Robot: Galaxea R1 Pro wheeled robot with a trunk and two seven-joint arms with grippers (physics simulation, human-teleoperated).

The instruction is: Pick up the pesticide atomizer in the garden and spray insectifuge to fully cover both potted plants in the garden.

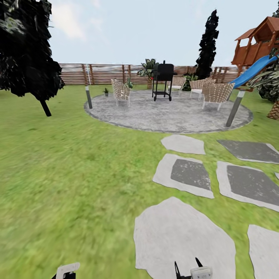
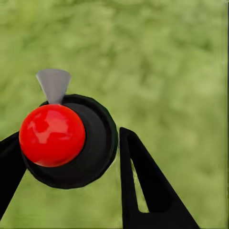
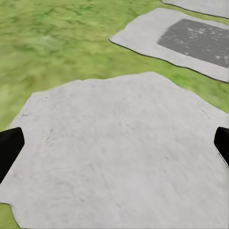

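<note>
My left gripper [image 2: 70, 138] is shut on the pesticide atomizer [image 2: 90, 157], seen end-on as a round black body with a red knob and a grey nozzle, over blurred lawn. At the bottom of the head view, the left gripper [image 1: 66, 272] and right gripper [image 1: 187, 268] just peek in. The right gripper [image 3: 114, 143] is open and empty above a grey stepping stone [image 3: 119, 152]. Far ahead, one small potted plant [image 1: 105, 92] stands at the round patio's left back edge. A second potted plant [image 1: 130, 83] shows behind a wicker chair.
Round paved patio [image 1: 170, 114] ahead carries a black grill [image 1: 162, 80] and wicker chairs [image 1: 121, 92]. Grey bollards [image 1: 88, 97] [image 1: 235, 108] stand at its rim. Stepping stones [image 1: 184, 240] lead toward it. A dark tree [image 1: 27, 54] is at left, a playset slide [image 1: 254, 69] at right, and a slatted fence [image 1: 100, 73] behind.
</note>
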